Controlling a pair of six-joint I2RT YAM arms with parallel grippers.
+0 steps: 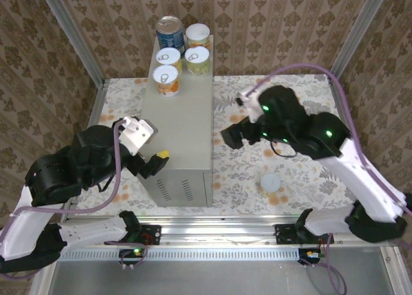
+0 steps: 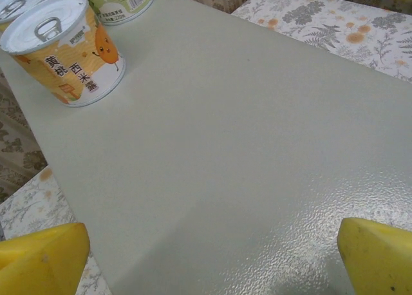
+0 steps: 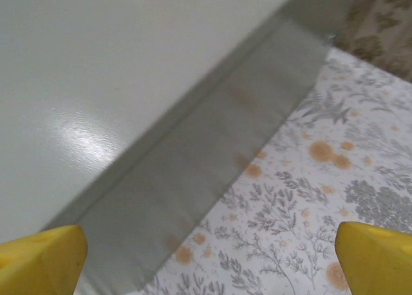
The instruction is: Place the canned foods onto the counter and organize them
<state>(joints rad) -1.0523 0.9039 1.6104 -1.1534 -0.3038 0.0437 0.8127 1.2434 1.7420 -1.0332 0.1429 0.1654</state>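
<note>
Pose: left tool (image 2: pixel 212 256) wide above counter (image 2: pixel 225 114) | right tool (image 3: pixel 209 257) wide by counter's edge | both angled down

Four short orange- or green-labelled tins (image 1: pixel 167 79) and a taller blue-labelled tin (image 1: pixel 168 29) are standing on the far end of the light-grey metal counter (image 1: pixel 183 127). Another short tin (image 1: pixel 271 182) is sitting on the floral floor (image 1: pixel 238 179), right of it.

cans (image 1: pixel 170 57) crowd the far end of the counter (image 1: pixel 183 127) — near half bare.
</note>
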